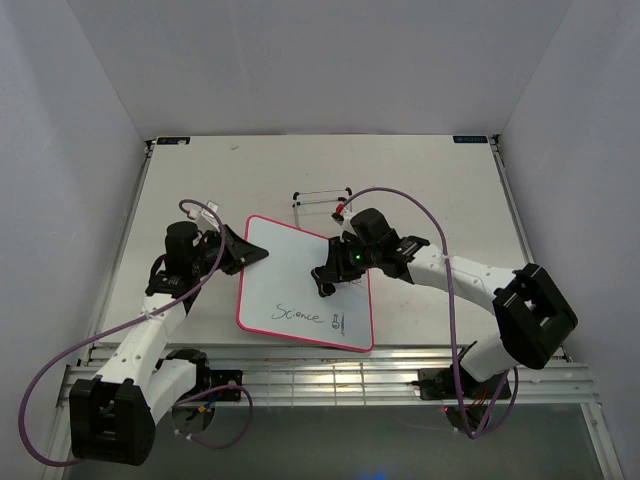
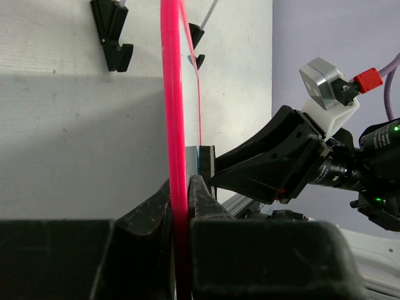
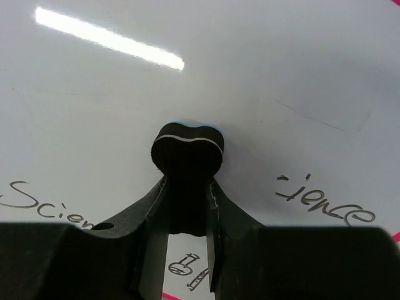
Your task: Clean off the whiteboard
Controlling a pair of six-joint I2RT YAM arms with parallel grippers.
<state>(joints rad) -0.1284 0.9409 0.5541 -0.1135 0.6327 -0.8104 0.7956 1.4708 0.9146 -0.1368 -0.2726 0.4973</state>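
The whiteboard point(image 1: 300, 285), white with a pink-red frame, is held up at a tilt over the table with black "Science" writing and a small drawing near its front edge. My left gripper point(image 1: 243, 253) is shut on the board's upper left frame edge; in the left wrist view the pink frame point(image 2: 173, 112) runs between my fingertips point(image 2: 181, 187). My right gripper point(image 1: 328, 281) is shut on the black bone-shaped eraser point(image 3: 187, 150), held against the board's surface above the writing point(image 3: 44, 209). The right wrist view shows the writing and a flask sketch point(image 3: 182, 264).
A thin wire easel stand point(image 1: 320, 197) lies on the table beyond the board; its black feet show in the left wrist view point(image 2: 111, 34). The table's metal rail point(image 1: 330, 375) runs along the near edge. Grey walls enclose the table.
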